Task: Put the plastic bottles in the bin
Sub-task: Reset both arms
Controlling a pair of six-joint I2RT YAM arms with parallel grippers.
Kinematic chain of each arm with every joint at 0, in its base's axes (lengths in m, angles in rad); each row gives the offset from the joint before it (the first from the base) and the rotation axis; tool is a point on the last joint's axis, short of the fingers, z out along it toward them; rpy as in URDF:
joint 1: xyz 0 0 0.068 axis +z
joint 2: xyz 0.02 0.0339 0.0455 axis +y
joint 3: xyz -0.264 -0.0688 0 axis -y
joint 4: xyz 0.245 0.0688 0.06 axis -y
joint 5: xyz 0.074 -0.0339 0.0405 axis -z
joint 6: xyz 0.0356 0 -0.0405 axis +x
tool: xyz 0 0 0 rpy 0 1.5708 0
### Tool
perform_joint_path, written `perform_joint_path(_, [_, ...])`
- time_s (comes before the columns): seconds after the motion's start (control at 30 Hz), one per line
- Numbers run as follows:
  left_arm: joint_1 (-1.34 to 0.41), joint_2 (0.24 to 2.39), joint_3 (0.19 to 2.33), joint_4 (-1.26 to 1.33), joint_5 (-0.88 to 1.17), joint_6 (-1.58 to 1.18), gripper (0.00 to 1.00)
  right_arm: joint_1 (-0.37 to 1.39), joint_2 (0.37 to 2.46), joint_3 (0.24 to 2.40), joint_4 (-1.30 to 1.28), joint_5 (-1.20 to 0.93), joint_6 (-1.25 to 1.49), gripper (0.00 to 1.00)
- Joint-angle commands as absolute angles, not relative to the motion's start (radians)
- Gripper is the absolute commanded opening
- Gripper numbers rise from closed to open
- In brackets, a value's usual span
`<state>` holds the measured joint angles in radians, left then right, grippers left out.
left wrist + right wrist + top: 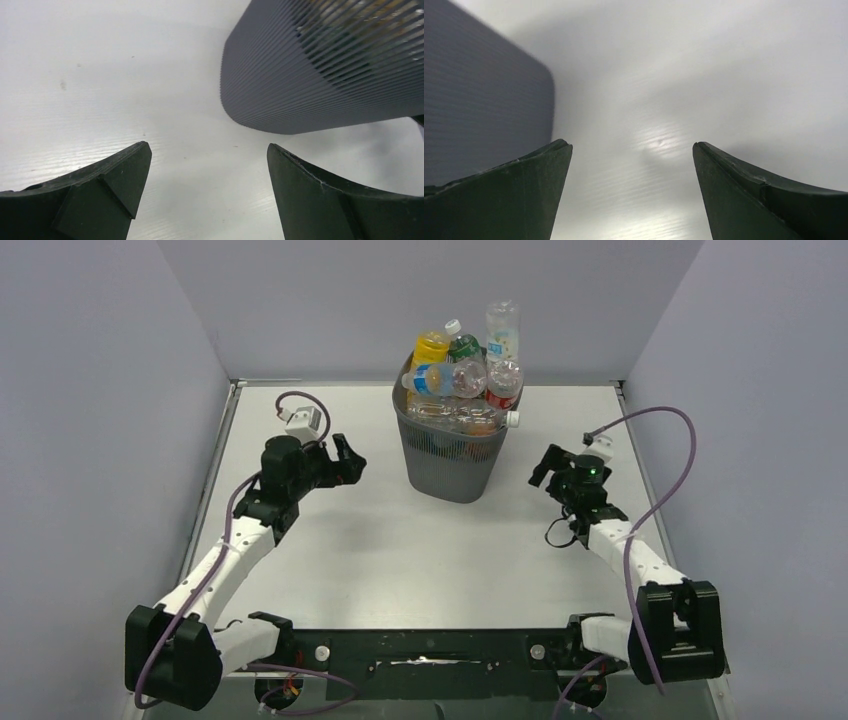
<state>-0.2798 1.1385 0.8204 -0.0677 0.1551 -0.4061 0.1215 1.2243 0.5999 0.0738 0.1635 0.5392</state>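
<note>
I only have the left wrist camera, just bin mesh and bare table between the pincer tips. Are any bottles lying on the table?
Observer: None in the top view. The bottles are all heaped in the bin, piled above its rim, and the table around it holds none.
Operator: Anything sticking out?
Observer: One clear bottle lies across the front of the pile, its white cap poking past the rim's right side.
Operator: And the right pincer?
Observer: The right pincer is open and holds nothing. It is to the right of the bin, apart from it.
</note>
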Motion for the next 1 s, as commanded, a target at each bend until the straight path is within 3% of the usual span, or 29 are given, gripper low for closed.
perform_joint_path(0.0, [-0.271,1.087,0.765,0.074,-0.005,-0.383,0.87,0.002,1.141,0.608,0.212,0.157,0.412,0.98])
perform_joint_path(0.17, [-0.208,1.131,0.7,0.146,-0.119,-0.306,0.87,-0.075,1.147,0.616,0.327,0.199,0.285,0.98])
perform_joint_path(0.4, [0.025,1.188,0.528,0.442,0.031,-0.25,0.87,-0.177,1.248,0.572,0.492,0.173,0.233,0.98])
perform_joint_path(0.63, [0.115,1.362,0.453,0.676,0.07,-0.181,0.87,-0.19,1.335,0.42,0.82,0.185,0.179,0.98])
perform_joint_path(0.97, [0.165,1.606,0.448,0.879,0.093,-0.165,0.87,-0.167,1.305,0.34,0.861,0.252,0.114,0.98])
